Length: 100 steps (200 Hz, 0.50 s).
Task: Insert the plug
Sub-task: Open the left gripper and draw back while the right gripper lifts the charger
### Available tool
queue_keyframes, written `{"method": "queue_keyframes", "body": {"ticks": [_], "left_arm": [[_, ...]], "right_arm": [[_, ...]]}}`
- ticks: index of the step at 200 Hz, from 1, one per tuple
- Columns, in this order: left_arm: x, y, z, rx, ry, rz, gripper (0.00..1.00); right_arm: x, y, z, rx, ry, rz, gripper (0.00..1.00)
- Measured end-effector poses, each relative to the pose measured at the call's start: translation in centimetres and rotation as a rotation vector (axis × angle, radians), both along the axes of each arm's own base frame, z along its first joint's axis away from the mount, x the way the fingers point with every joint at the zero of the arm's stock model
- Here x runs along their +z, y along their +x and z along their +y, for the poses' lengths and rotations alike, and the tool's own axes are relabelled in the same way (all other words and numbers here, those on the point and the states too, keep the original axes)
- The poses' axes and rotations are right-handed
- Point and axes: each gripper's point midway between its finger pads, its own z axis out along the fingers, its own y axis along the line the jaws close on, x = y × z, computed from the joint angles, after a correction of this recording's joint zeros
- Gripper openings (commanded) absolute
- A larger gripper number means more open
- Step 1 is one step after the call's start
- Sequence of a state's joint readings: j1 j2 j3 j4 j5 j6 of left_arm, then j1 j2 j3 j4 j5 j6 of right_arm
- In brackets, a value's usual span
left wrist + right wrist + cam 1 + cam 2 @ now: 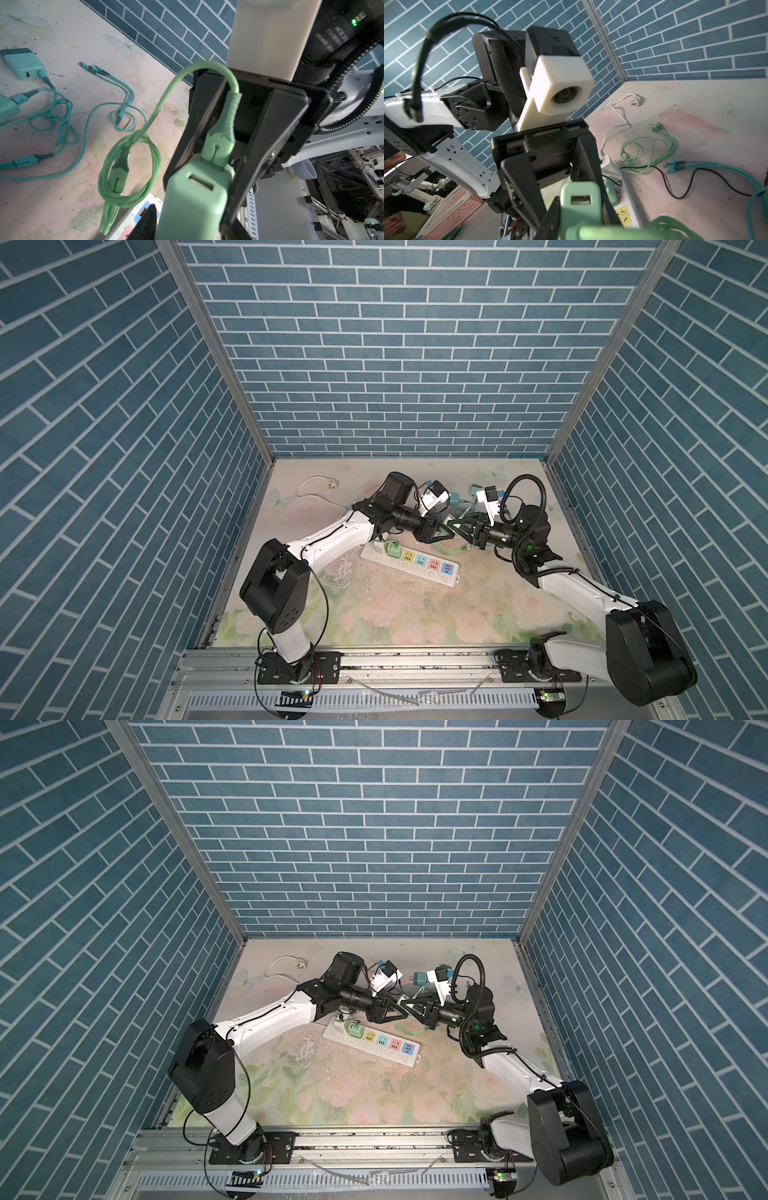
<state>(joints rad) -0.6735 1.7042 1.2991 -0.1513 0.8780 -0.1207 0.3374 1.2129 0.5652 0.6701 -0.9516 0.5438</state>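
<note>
The plug is a pale green charger (193,207) with an empty USB port and a green cable (128,166) running from its other port. It hangs above the right end of the white power strip (409,568), whose sockets are coloured. Both grippers meet on it in mid-air. My right gripper (580,209) has its fingers pressed on both sides of the charger (580,207). My left gripper (191,224) flanks the charger closely, but its contact is unclear. In both top views the left gripper (446,533) and right gripper (458,531) are tip to tip.
Another green charger (392,549) sits plugged into the strip's left end. Teal chargers (22,64) and tangled teal cables (62,116) lie behind, towards the back wall. A white cord (316,485) lies back left and a black cable (675,187) crosses the mat.
</note>
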Motion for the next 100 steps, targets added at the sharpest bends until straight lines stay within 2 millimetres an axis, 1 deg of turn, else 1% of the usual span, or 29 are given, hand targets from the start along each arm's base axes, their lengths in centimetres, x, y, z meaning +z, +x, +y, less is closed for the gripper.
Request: {"method": "queue_keyframes", "body": {"ticks": [16, 35, 49, 57, 67, 100], "left_arm": [[0.0, 0.0, -0.1, 0.0, -0.004, 0.0, 0.45], [-0.3, 0.2, -0.1, 0.005, 0.001, 0.006, 0.52], [-0.6, 0.5, 0.0, 0.018, 0.008, 0.015, 0.52], [-0.7, 0.8, 0.1, 0.026, 0.011, 0.014, 0.57], [-0.8, 1.2, 0.3, 0.044, 0.02, 0.009, 0.64], [-1.3, 2.7, 1.6, 0.106, 0.045, 0.013, 0.67]], "right_arm": [[-0.1, 0.1, -0.2, -0.022, -0.013, -0.001, 0.0], [-0.4, 0.2, -0.3, -0.034, -0.025, 0.009, 0.0], [-0.8, 0.4, -0.4, -0.048, -0.034, 0.021, 0.0], [-1.0, 0.5, -0.5, -0.055, -0.04, 0.027, 0.0], [-1.2, 0.5, -0.5, -0.059, -0.047, 0.033, 0.0], [-2.0, 0.6, -0.7, -0.076, -0.075, 0.047, 0.0]]}}
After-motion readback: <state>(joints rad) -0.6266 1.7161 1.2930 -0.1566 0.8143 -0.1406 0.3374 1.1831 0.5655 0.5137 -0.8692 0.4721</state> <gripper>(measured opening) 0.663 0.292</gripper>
